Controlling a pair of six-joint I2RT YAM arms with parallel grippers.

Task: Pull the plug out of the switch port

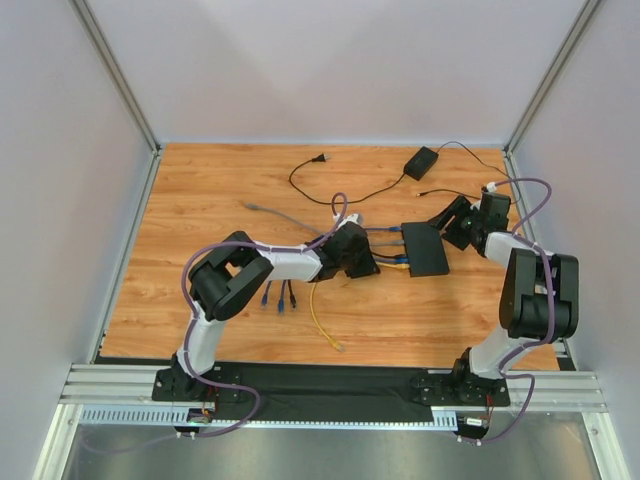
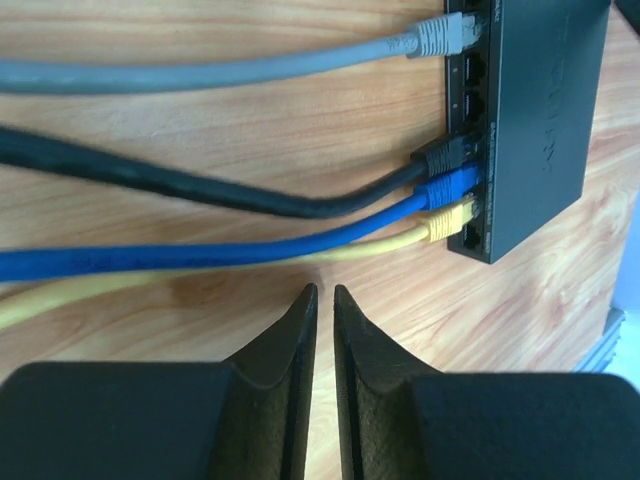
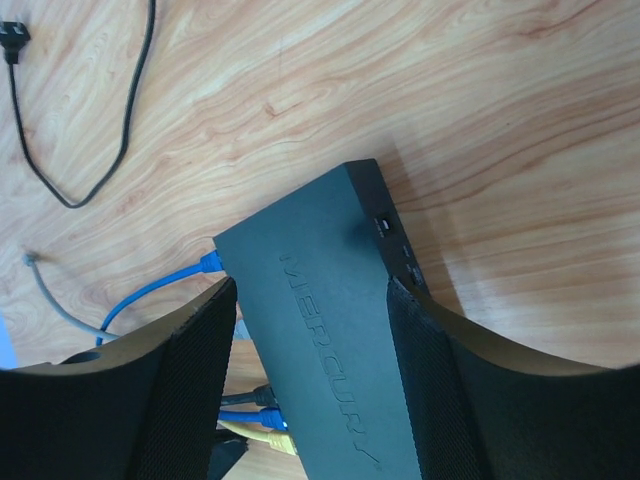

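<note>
The switch [image 1: 425, 248] is a flat black box lying right of the table's middle. In the left wrist view its port edge [image 2: 475, 130] holds a grey plug [image 2: 440, 35], a black plug [image 2: 445, 155], a blue plug [image 2: 455, 183] and a yellow plug [image 2: 452, 218]. My left gripper [image 2: 325, 290] is shut and empty, just short of the yellow and blue cables, a little back from the ports. It also shows in the top view [image 1: 375, 262]. My right gripper [image 3: 312, 285] is part open at the switch's back right corner, not gripping it.
A small black power adapter [image 1: 421, 161] with a thin black cord and wall plug [image 1: 320, 158] lies at the back. Loose cable ends [image 1: 280, 297] and a yellow cable [image 1: 325, 325] trail toward the front. A grey cable [image 1: 265, 210] runs left. Walls enclose three sides.
</note>
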